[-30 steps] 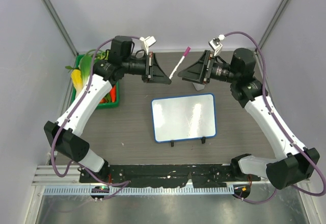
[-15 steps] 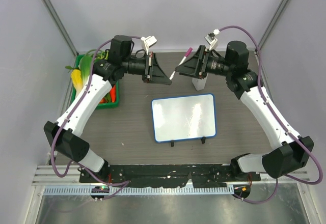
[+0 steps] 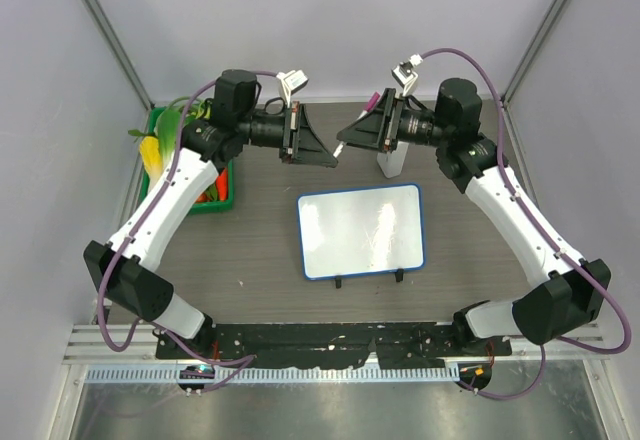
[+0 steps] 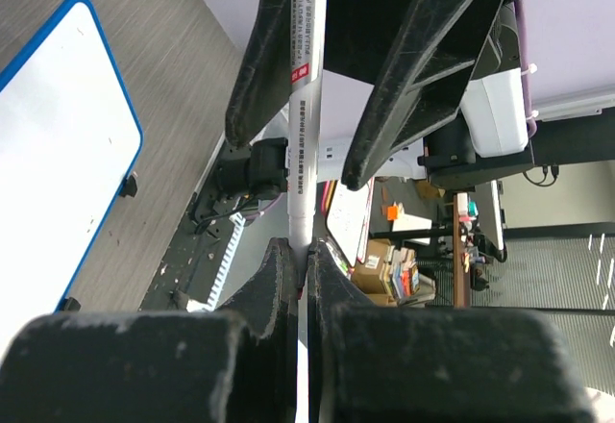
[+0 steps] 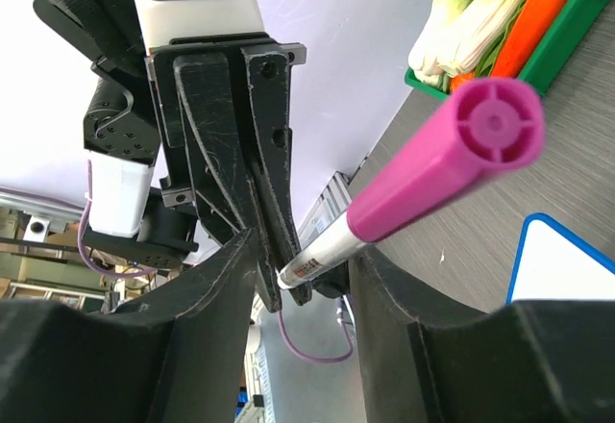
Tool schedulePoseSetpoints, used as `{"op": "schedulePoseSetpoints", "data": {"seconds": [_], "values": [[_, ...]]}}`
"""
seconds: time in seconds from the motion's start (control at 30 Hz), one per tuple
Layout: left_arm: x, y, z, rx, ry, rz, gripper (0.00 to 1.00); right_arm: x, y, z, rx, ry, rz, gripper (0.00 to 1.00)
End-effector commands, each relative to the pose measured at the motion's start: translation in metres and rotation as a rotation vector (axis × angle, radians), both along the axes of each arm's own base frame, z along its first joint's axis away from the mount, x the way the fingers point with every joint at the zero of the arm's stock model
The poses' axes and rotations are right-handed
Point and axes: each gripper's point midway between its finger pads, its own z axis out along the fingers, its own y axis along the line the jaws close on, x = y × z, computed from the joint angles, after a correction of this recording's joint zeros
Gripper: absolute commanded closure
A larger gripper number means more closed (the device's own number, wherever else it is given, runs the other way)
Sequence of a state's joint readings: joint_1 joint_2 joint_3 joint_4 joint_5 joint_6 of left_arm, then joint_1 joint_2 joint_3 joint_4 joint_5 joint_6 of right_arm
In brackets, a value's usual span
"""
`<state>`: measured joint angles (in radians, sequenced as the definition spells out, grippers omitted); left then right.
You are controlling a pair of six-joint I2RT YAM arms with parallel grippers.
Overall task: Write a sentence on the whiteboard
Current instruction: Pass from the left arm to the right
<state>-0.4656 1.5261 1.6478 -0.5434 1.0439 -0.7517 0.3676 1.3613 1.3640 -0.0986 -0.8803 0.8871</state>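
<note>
The whiteboard [image 3: 360,230] lies flat mid-table, white with a blue rim; no sentence shows on it. My left gripper [image 3: 333,158] is raised behind it and shut on the white end of a marker [image 3: 355,122] with a pink cap. In the left wrist view my gripper [image 4: 300,250] pinches the marker [image 4: 304,106]. My right gripper [image 3: 343,142] is open, and its fingers [image 4: 259,58] straddle the marker body without gripping it. In the right wrist view the pink cap [image 5: 452,159] points at the camera between my open fingers [image 5: 202,327].
A green basket [image 3: 222,200] of toy vegetables stands at the left, also showing in the right wrist view [image 5: 577,19]. A white bottle [image 3: 391,165] stands behind the whiteboard under the right gripper. Grey walls close the back and sides.
My right arm has swung left toward the left gripper, and its open fingers now sit around the marker. The left arm and the marker have stayed still.
</note>
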Motion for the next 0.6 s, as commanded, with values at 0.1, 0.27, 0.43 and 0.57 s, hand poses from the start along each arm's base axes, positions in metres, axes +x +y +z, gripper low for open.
{"op": "schedulePoseSetpoints", "data": {"seconds": [0.1,0.27,0.43,0.57], "values": [[-0.0149,0.0035,0.0180,-0.048,-0.058,-0.034,1.00,-0.0124,0.0016,0.0227,0.052,-0.066,0.041,0.57],[-0.0137,0.0027,0.0190,-0.054,-0.060,-0.033,1.00,-0.0171,0.0029,0.0177,0.054,-0.040,0.065,0.72],[-0.0132,0.0024,0.0176,-0.052,-0.057,-0.033,1.00,-0.0196,0.0024,0.0144,0.052,-0.028,0.070,0.97],[-0.0121,0.0033,0.0168,-0.046,-0.059,-0.022,1.00,-0.0212,0.0024,0.0169,0.061,-0.053,0.067,0.99]]}}
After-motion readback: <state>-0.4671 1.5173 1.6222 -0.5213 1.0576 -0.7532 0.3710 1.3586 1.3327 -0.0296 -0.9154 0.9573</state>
